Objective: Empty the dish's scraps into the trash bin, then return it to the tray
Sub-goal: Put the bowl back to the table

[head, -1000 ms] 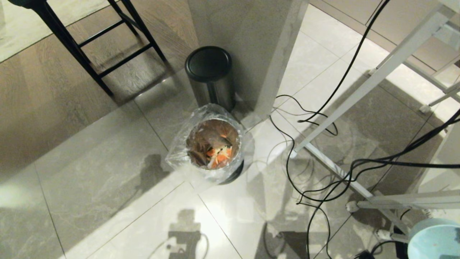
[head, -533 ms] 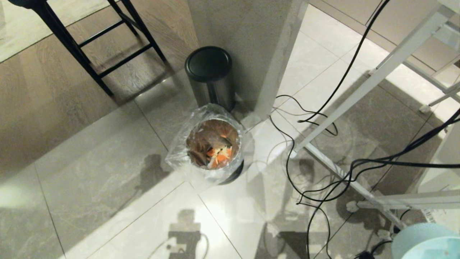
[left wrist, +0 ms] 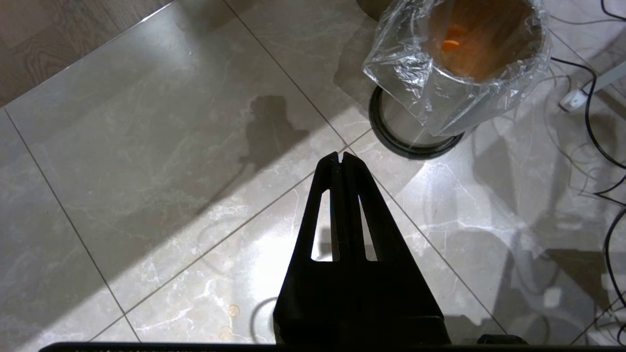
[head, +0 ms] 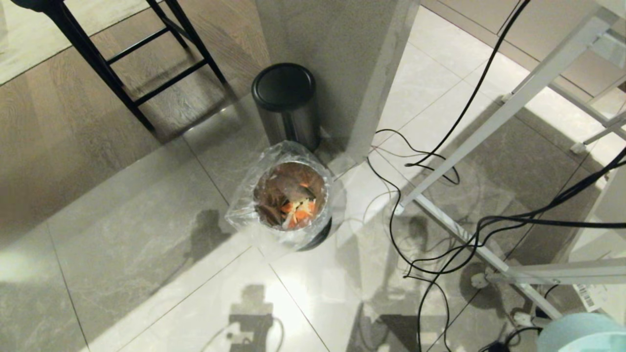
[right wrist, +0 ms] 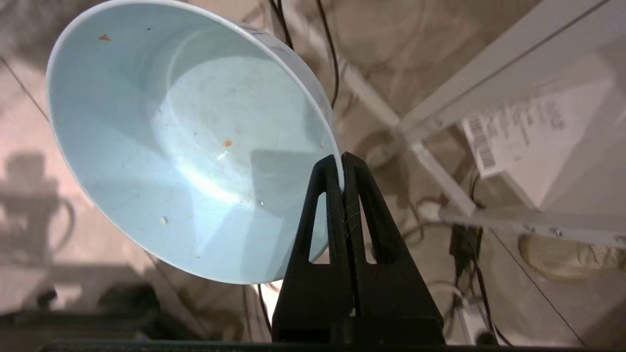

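Note:
The light-blue dish point(right wrist: 186, 142) hangs tilted in my right gripper point(right wrist: 341, 161), whose fingers are shut on its rim; only tiny orange specks cling inside. In the head view just its edge point(head: 579, 332) shows at the bottom right corner. The trash bin point(head: 292, 195), lined with crinkled clear plastic, stands on the floor tiles at centre with the orange scraps point(head: 301, 212) lying inside. In the left wrist view my left gripper point(left wrist: 341, 157) hangs shut and empty over the tiles, a short way from the trash bin point(left wrist: 459, 63). The tray is out of view.
A steel cylinder bin with a black lid point(head: 286, 100) stands behind the trash bin, against a wall corner. Black cables point(head: 440, 234) and a white metal frame point(head: 489, 127) cover the floor on the right. A black stool point(head: 122, 58) stands at the back left.
The dish at the bottom right of the head view has moved sideways and slid partly out of frame. The trash bin and floor have not shifted.

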